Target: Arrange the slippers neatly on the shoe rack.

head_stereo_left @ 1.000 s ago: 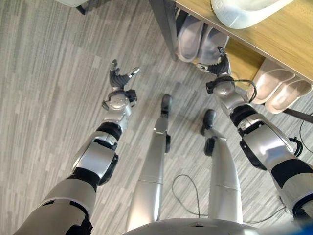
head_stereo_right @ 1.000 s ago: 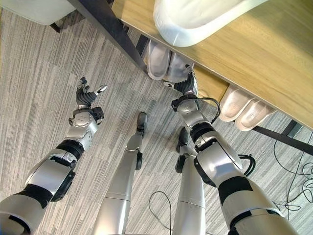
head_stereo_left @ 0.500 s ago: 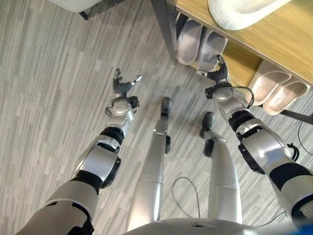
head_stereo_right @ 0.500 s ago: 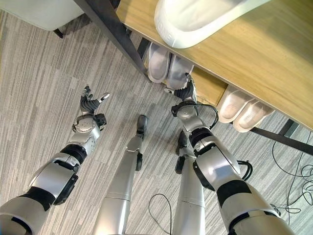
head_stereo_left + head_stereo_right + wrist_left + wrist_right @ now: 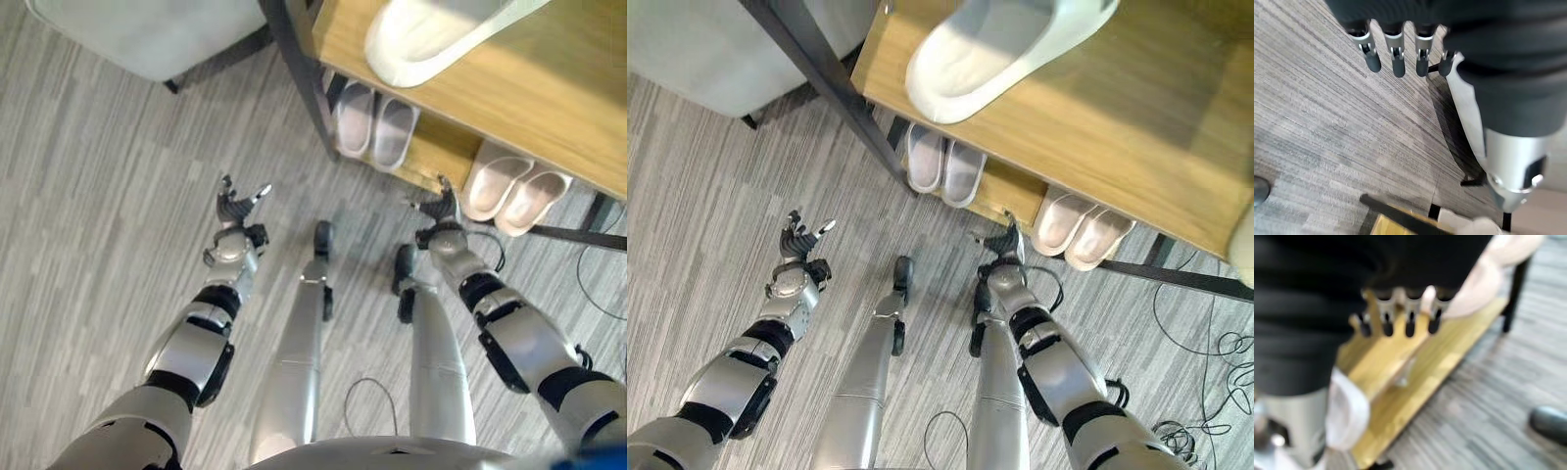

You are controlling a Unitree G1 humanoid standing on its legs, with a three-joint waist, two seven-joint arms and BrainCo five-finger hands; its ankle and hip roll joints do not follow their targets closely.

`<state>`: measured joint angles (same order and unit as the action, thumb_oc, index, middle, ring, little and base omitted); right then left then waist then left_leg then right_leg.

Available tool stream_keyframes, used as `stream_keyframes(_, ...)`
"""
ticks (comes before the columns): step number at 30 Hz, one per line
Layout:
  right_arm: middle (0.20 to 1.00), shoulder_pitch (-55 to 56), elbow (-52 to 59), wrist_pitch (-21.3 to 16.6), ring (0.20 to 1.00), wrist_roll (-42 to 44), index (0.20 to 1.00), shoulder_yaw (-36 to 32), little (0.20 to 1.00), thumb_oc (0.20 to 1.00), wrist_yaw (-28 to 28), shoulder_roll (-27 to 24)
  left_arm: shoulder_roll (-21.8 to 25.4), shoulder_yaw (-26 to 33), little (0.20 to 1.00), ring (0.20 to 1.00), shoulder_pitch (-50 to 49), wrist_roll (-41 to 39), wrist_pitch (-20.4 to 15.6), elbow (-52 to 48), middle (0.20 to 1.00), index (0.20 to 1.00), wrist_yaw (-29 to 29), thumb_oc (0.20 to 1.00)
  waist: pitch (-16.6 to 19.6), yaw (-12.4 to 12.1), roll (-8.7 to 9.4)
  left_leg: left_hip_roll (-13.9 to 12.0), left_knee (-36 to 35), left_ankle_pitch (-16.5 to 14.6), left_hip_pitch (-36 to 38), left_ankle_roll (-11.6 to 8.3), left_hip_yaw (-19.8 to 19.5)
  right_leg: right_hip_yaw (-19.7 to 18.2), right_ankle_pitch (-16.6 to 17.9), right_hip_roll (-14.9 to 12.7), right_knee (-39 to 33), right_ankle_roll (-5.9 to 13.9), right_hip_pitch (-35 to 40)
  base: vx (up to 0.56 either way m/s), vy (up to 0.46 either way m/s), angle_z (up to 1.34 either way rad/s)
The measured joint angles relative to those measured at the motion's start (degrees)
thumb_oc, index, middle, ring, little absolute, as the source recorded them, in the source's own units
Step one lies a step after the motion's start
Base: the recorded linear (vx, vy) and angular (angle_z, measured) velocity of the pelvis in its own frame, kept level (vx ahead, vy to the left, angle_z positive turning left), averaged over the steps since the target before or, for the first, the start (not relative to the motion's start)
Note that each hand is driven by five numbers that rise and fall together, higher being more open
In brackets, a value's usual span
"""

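Grey striped floor (image 5: 98, 245), with a pale grey seat (image 5: 157, 34) at the far left. A wooden shoe rack (image 5: 1117, 127) with a dark metal frame (image 5: 823, 88) spans the far right. On its top shelf lies a large white slipper (image 5: 1009, 44), sole down. On its lower shelf (image 5: 431, 162) stand two pairs, each side by side and touching: a grey-white pair of slippers (image 5: 374, 122) to the left, beside the frame post, and a beige pair of slippers (image 5: 514, 188) to the right, the pairs apart from each other. The right hand (image 5: 438, 211) is raised just in front of the lower shelf's near edge, between the two pairs, fingers (image 5: 1409, 318) straight and spread, grasping nothing. The left hand (image 5: 235, 203) hangs over bare floor, well left of the rack, fingers (image 5: 1396, 54) straight and apart, empty.
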<state>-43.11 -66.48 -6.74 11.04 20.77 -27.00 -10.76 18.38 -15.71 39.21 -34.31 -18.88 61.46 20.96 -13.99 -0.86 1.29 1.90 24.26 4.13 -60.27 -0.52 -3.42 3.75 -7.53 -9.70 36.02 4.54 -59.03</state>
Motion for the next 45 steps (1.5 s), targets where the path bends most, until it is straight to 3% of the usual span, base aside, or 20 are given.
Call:
stream_keyframes(13, 1.000, 20.94, -4.32, 0.10, 1.000, -1.77, 1.000, -2.20, 1.000, 1.000, 5.27, 3.03, -2.52, -3.28, 1.000, 1.000, -9.70, 6.94, 0.90, -4.52, 1.000, 1.000, -3.21, 1.000, 0.39, 0.43, 0.40, -0.86, -7.09, 0.38, 17.55, -0.29, 1.28, 0.01, 0.04, 0.59, -5.90, -0.06, 16.15, -0.03, -0.019, -0.04)
stream_keyframes(20, 1.000, 25.70, -6.55, 1.34, 1.000, -4.16, 1.000, -3.11, 1.000, 1.000, 6.69, 2.36, -3.00, -4.45, 1.000, 1.000, -12.53, 9.14, 2.04, -5.34, 1.000, 1.000, -3.71, 1.000, 0.54, 0.89, 0.29, -1.11, -10.81, 0.62, 26.14, -0.37, 1.29, 0.52, 0.12, 0.79, -9.09, -0.13, 24.62, 0.00, -0.055, 0.01)
stream_keyframes(21, 1.000, 26.68, -5.85, 1.32, 1.000, -5.19, 1.000, -3.68, 1.000, 1.000, 6.89, 1.97, -0.98, -4.40, 1.000, 1.000, -16.16, 8.80, 3.02, -14.35, 1.000, 1.000, -4.89, 1.000, 1.01, 1.09, 0.14, -1.12, -12.20, 0.95, 27.81, -0.38, 1.26, 0.56, 0.28, 0.89, -10.18, -0.10, 26.17, 0.00, -0.068, 0.00)
stream_keyframes(23, 1.000, 29.77, -3.25, 1.26, 1.000, -6.23, 1.000, -7.06, 1.000, 1.000, 7.08, 0.31, 6.29, -2.70, 1.000, 1.000, -28.08, 15.30, -0.88, -32.18, 1.000, 1.000, -7.02, 1.000, 1.53, 0.76, -1.00, -1.52, -14.15, 1.91, 30.99, -0.98, 1.12, 1.88, 0.86, 1.30, -12.26, -0.09, 29.73, -0.01, -0.087, 0.12)
stream_keyframes(24, 1.000, 31.43, -4.20, 1.41, 1.000, -6.25, 1.000, -7.44, 1.000, 1.000, 7.09, -1.21, 8.44, -3.75, 1.000, 1.000, -30.68, 16.81, -0.83, -32.56, 1.000, 1.000, -7.63, 1.000, 1.92, -0.64, -2.72, -1.44, -14.95, 2.35, 32.81, -0.74, -0.02, 2.79, 0.86, 1.35, -13.33, 0.02, 32.45, -0.01, -0.073, 0.32)
stream_keyframes(25, 1.000, 32.34, -5.02, 1.41, 1.000, -6.40, 1.000, -7.75, 1.000, 1.000, 7.53, -1.62, 9.61, -0.88, 1.000, 1.000, -35.03, 14.85, -0.86, -36.02, 1.000, 1.000, -10.06, 1.000, 2.32, -1.13, -3.04, -1.40, -16.00, 2.05, 34.67, -1.07, -0.36, 3.29, 0.11, 1.24, -13.88, 0.01, 34.14, 0.00, -0.056, 0.29)
stream_keyframes(27, 1.000, 32.91, -7.14, 1.78, 1.000, -7.01, 1.000, -7.90, 1.000, 1.000, 8.20, -1.97, 10.93, 2.32, 1.000, 1.000, -39.46, 9.34, -1.02, -38.13, 1.000, 1.000, -12.92, 1.000, 2.69, -2.92, -3.84, -1.45, -16.62, 1.83, 35.98, -0.81, -0.59, 3.39, -0.53, 1.30, -13.92, 0.04, 35.29, 0.03, -0.021, 0.10)
stream_keyframes(29, 1.000, 32.85, -7.68, 2.05, 1.000, -8.33, 1.000, -8.82, 1.000, 1.000, 9.11, -1.61, 11.53, 1.68, 1.000, 1.000, -40.92, 8.70, -0.36, -38.29, 1.000, 1.000, -14.75, 1.000, 2.73, -3.19, -4.12, -1.67, -17.33, 1.90, 37.16, -0.87, -0.28, 3.50, -0.84, 1.24, -13.92, -0.44, 36.02, 0.03, -0.018, 0.07)
stream_keyframes(37, 1.000, 36.25, -8.88, 3.37, 1.000, -10.92, 1.000, -9.23, 1.000, 1.000, 10.98, -1.69, 12.90, -4.11, 1.000, 1.000, -40.91, 12.70, -0.14, -47.41, 1.000, 1.000, -20.19, 1.000, 4.61, -1.22, -4.34, -2.30, -21.15, 2.62, 44.02, -1.04, 0.11, 3.31, -0.89, 1.60, -15.76, -0.39, 41.88, 0.05, -0.028, -0.05)
stream_keyframes(45, 1.000, 37.37, -10.97, 5.36, 1.000, -12.48, 1.000, -10.09, 1.000, 1.000, 11.82, -2.02, 13.74, -4.72, 1.000, 1.000, -42.83, 15.06, 0.73, -52.21, 1.000, 1.000, -23.30, 1.000, 8.98, -0.08, -6.84, -3.36, -25.19, 3.16, 50.70, -1.39, 1.34, 3.33, -0.76, 2.53, -18.53, -0.26, 47.49, 0.06, -0.028, -0.06)
